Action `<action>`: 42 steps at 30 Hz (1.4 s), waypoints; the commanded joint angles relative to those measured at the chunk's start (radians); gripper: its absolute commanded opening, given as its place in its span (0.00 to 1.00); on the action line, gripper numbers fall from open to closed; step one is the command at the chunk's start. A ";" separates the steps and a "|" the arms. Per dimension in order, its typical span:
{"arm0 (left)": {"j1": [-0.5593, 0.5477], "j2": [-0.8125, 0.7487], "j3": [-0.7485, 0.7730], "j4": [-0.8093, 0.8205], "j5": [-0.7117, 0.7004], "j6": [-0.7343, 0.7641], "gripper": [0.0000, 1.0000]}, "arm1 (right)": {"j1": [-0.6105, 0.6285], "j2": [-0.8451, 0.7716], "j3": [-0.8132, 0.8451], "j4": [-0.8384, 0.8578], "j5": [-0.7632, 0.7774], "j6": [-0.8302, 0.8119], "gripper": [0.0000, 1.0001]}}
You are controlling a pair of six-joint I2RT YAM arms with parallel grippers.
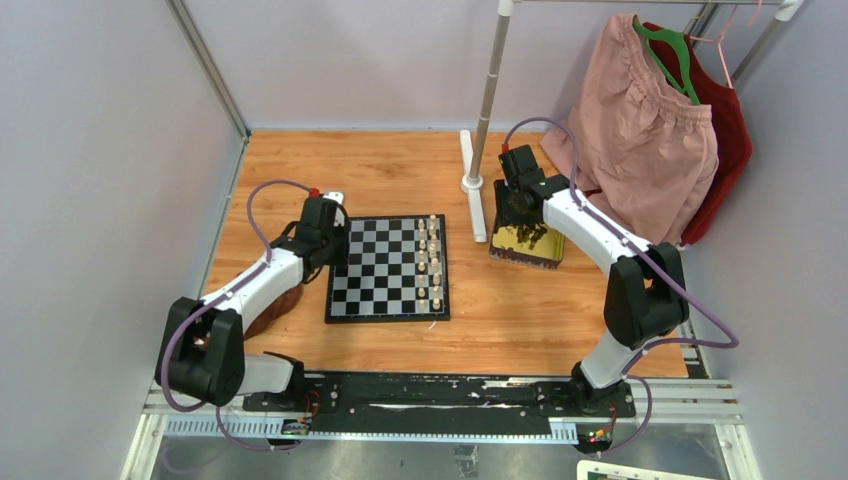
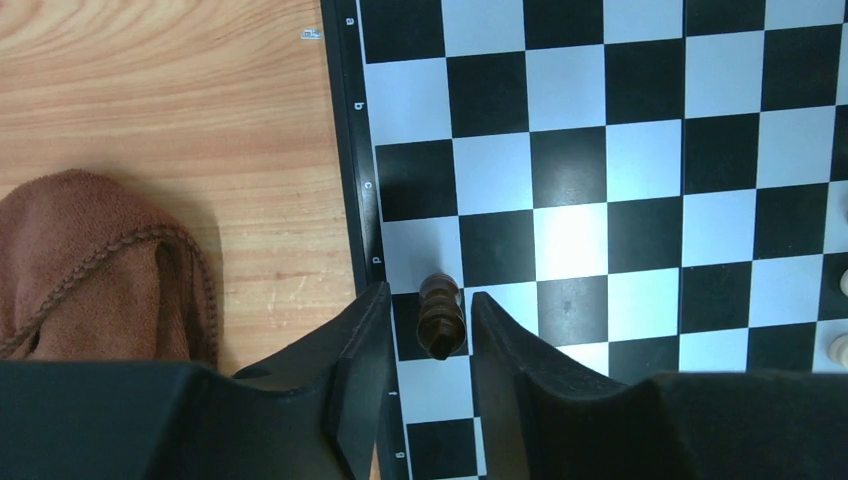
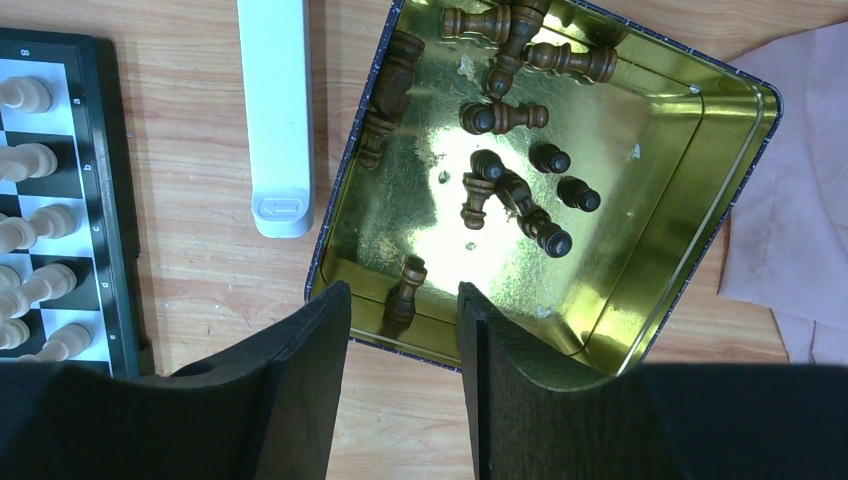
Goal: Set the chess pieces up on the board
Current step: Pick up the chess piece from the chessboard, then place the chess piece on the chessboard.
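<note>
The board (image 1: pixel 388 270) lies left of centre, with cream chess pieces (image 1: pixel 428 260) lined along its right side; some show in the right wrist view (image 3: pixel 30 160). My left gripper (image 1: pixel 325 235) hovers over the board's left edge (image 2: pixel 570 100). Its jaws (image 2: pixel 428 295) stand narrowly apart around one dark piece (image 2: pixel 441 315) on a black edge square, with a gap on the left side. My right gripper (image 3: pixel 402 290) hangs open above the near rim of the gold tray (image 3: pixel 740 170), holding nothing. Several dark pieces (image 3: pixel 505 117) lie in the tray, one (image 3: pixel 405 290) against its near wall.
A brown cloth (image 2: pixel 90 270) sits on the table left of the board. A white rack foot (image 3: pixel 273 110) lies between board and tray, its pole (image 1: pixel 490 90) rising behind. Pink (image 1: pixel 640 130) and red garments hang at the back right, touching the table beside the tray.
</note>
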 commanded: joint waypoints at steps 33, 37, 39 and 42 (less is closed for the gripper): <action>-0.006 -0.073 0.039 -0.111 -0.035 -0.035 0.12 | -0.005 0.008 -0.016 0.006 -0.002 0.015 0.48; -0.006 -0.091 0.012 -0.116 -0.020 -0.048 0.12 | -0.001 0.011 -0.017 0.006 -0.003 0.017 0.48; -0.007 -0.092 0.003 -0.115 -0.012 -0.052 0.12 | -0.001 0.011 -0.018 0.006 -0.003 0.018 0.48; -0.013 -0.091 -0.007 -0.115 -0.006 -0.056 0.12 | -0.001 0.009 -0.020 0.006 -0.001 0.017 0.48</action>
